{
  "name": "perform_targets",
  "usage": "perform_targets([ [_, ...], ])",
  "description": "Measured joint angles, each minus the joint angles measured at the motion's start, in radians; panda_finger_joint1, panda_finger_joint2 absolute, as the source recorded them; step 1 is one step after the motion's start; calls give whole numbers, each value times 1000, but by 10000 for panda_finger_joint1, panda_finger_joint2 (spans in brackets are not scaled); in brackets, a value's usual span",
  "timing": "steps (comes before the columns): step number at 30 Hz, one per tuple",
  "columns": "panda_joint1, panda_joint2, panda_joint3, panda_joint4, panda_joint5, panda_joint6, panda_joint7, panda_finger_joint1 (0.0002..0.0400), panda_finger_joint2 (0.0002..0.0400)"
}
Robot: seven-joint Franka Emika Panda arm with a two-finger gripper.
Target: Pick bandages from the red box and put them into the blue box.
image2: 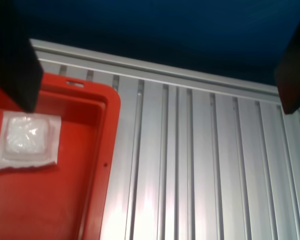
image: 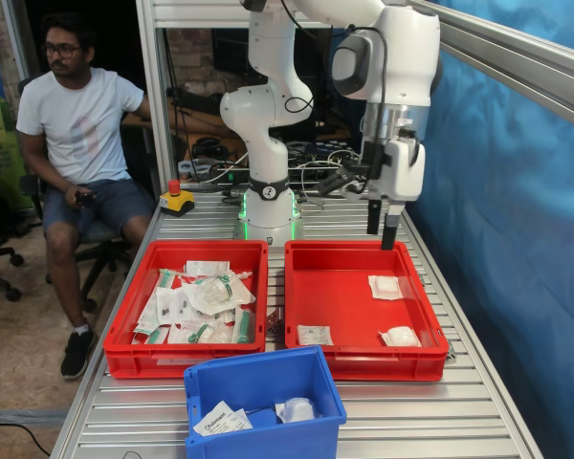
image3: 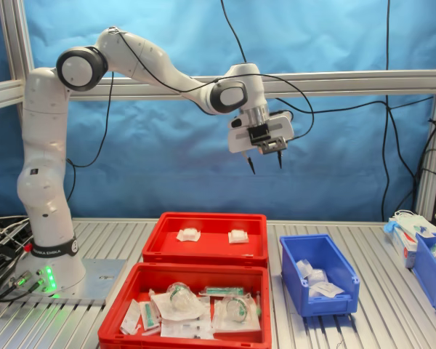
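The red box (image: pixel 337 277) lies at the first exterior view's right, its floor mostly bare. It holds two white puffy bandages (image: pixel 386 286) (image: pixel 400 336) and a flat sachet (image: pixel 315 335). In the second exterior view the red box (image3: pixel 206 251) is the back tray, with the bandages (image3: pixel 188 234) (image3: pixel 237 235) in it. The blue box (image: pixel 263 382) (image3: pixel 318 275) holds a few white packets. My gripper (image: pixel 383 225) (image3: pixel 264 161) is open and empty, high above the red box's far corner. The wrist view shows its dark fingers (image2: pixel 12 55), one bandage (image2: pixel 26 141) and the box rim (image2: pixel 102 130).
A twin red tray (image: pixel 139 287) (image3: pixel 131 291) heaped with green-printed packages lies beside the red box. A man (image: pixel 77 124) sits at the first exterior view's left, near a red stop button (image: pixel 176 198). More blue bins (image3: pixel 432 265) stand at the second exterior view's right. A blue curtain backs the table.
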Motion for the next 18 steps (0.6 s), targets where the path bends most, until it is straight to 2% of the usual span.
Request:
perform_targets([
  [10, -51, -27, 103, -43, -15, 0, 0, 400, 400],
  [18, -122, -58, 136, -108, -18, 0, 0, 400, 400],
])
